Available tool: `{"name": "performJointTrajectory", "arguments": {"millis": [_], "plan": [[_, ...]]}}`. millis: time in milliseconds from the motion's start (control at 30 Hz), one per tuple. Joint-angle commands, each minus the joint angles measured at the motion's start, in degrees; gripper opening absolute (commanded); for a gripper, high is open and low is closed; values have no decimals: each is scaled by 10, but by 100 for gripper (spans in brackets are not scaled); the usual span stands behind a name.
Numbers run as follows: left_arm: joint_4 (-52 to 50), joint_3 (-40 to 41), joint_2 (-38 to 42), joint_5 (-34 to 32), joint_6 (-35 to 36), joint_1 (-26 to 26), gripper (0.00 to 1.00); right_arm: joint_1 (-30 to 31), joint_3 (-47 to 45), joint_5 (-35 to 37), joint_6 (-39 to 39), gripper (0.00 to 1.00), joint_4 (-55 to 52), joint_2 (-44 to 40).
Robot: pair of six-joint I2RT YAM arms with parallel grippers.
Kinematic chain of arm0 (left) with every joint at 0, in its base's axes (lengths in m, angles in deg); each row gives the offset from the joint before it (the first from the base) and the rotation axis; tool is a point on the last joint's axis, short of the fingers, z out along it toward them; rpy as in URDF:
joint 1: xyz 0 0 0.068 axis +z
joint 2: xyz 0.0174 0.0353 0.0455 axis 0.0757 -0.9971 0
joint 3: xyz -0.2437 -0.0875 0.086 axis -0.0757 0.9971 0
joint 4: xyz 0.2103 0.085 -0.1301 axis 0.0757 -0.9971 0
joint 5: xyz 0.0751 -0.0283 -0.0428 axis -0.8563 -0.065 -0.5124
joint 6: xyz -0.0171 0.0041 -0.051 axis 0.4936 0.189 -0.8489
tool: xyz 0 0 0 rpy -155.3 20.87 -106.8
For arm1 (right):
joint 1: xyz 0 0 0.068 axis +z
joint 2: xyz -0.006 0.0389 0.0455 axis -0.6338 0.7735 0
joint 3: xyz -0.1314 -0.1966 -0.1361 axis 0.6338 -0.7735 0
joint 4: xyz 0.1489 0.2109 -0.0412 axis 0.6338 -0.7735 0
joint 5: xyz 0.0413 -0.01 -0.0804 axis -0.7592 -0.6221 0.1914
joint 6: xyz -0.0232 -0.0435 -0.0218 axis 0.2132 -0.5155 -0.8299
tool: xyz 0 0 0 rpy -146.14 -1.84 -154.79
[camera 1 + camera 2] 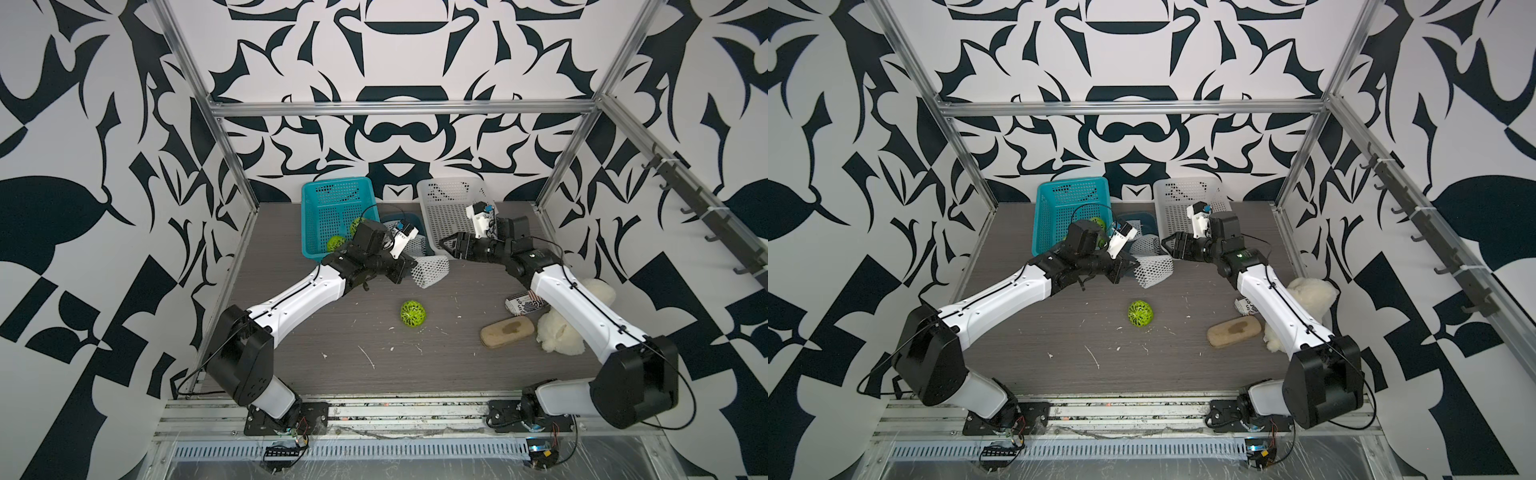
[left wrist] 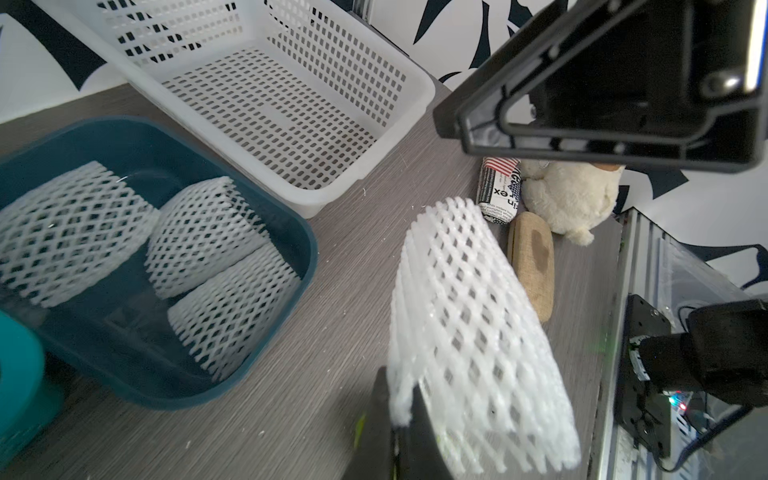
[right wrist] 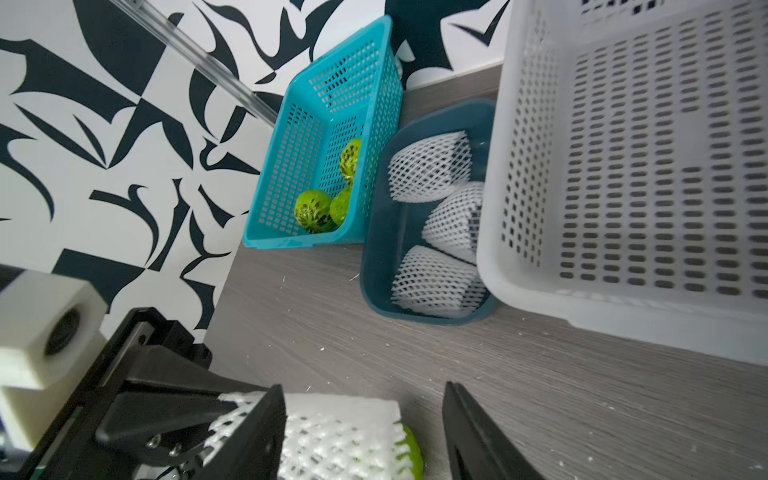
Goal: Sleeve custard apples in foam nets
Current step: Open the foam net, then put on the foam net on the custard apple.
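Left fingers (image 1: 405, 269) are gripping a foam net (image 1: 431, 271) by its rim; right fingers (image 1: 446, 246) are gaping open beside it, probably needing the opposite rim before sleeving the loose custard apple (image 1: 412, 314).

You're looking at black-and-white patterned walls (image 1: 395, 62) enclosing a grey wood-grain tabletop (image 1: 415, 361), an aluminium frame (image 1: 399, 109) running along the edges.

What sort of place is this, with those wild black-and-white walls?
Probably a robotics test cell, not a shop or kitchen: a left arm and right arm bolted beside a table, an aluminium frame enclosing it, and practice props like a teal basket of green fruit.
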Motion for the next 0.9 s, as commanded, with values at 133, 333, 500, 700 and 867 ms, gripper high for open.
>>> {"name": "performJointTrajectory", "arguments": {"millis": [133, 333, 500, 700, 867], "plan": [[13, 9, 14, 9, 5, -1, 0, 1, -27, -59, 6, 60, 29, 2], [11, 6, 11, -1, 6, -1, 0, 1, -33, -52, 1, 64, -1, -5], [1, -3, 0, -12, 8, -1, 0, 0, -33, -62, 7, 60, -30, -23], [-4, -12, -12, -10, 7, -1, 0, 0, -44, -77, 26, 57, -26, -45], [-5, -18, -15, -3, 6, -1, 0, 0, -51, -93, 38, 46, -3, -40]]}}
